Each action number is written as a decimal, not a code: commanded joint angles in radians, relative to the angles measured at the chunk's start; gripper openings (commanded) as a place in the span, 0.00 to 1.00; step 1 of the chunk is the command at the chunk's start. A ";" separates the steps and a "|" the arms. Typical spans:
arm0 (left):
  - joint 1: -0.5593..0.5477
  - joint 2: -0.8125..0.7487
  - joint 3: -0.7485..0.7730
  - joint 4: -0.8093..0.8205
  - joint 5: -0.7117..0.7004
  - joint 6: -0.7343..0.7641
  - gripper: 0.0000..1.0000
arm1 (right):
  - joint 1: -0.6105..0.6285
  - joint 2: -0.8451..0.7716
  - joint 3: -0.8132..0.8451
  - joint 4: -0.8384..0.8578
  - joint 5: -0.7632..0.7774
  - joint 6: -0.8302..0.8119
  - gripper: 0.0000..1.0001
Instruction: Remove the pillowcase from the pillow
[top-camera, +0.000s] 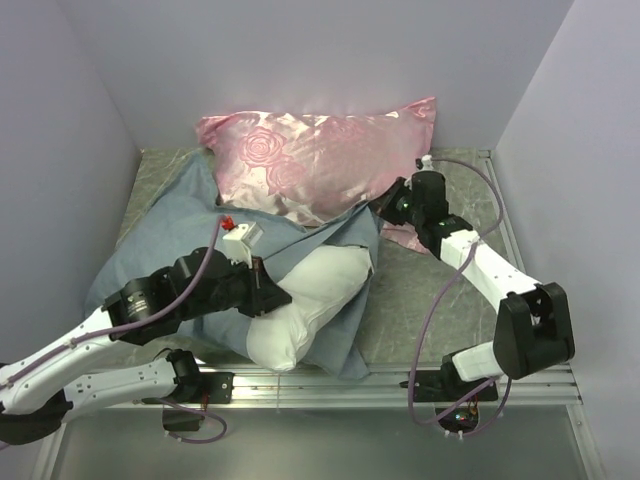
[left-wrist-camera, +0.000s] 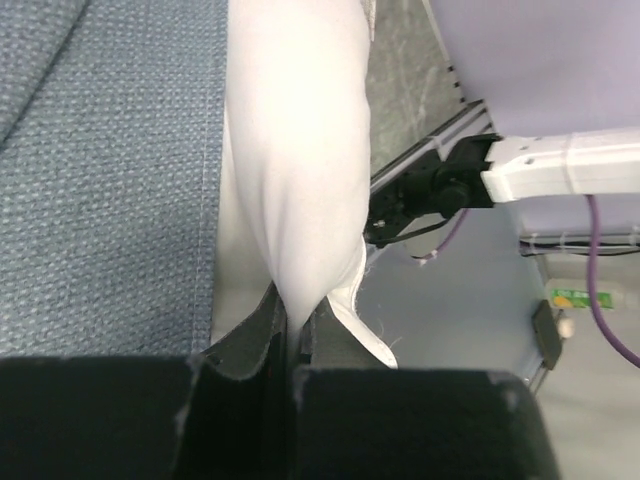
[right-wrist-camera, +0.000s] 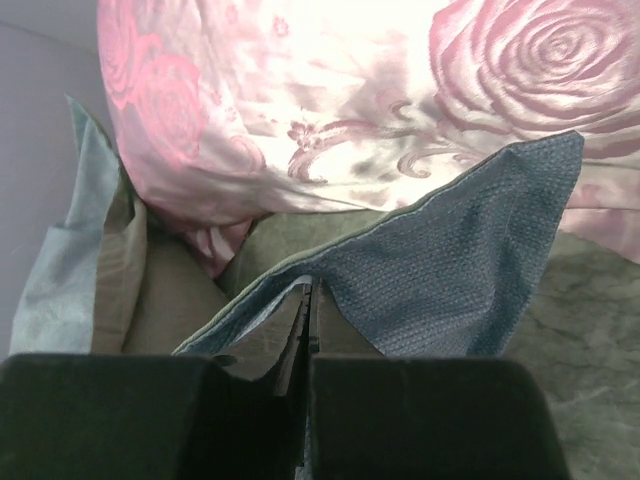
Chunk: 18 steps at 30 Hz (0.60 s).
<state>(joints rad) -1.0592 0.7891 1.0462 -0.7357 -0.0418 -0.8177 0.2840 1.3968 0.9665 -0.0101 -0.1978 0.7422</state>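
Pinching pillow (top-camera: 310, 295) corner with left hand (left-wrist-camera: 292, 325), near tabletop (top-camera: 430, 300) front edge. Pinching pillowcase (top-camera: 170, 230) edge with right hand (right-wrist-camera: 310, 300), just beside pink pillow (top-camera: 320, 160). Showing pillow half out of pillowcase, both held up over tabletop.

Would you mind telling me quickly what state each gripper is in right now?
Left gripper: shut on the pillow.
Right gripper: shut on the pillowcase edge.

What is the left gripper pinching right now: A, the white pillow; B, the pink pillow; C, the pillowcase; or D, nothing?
A: in the left wrist view, the left gripper has its jaws closed on a fold of the white pillow.
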 joint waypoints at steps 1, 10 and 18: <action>-0.015 -0.079 0.110 0.136 0.134 -0.047 0.01 | 0.021 0.031 0.035 0.059 0.127 -0.013 0.00; -0.015 -0.111 0.325 0.225 0.070 -0.031 0.01 | 0.205 0.201 0.081 0.116 0.155 -0.004 0.00; -0.015 -0.171 0.286 0.338 -0.191 -0.064 0.00 | 0.238 0.271 0.120 0.160 0.055 -0.012 0.16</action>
<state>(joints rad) -1.0599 0.7033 1.3113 -0.7059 -0.1268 -0.8146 0.5404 1.6352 1.0630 0.1474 -0.2012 0.7525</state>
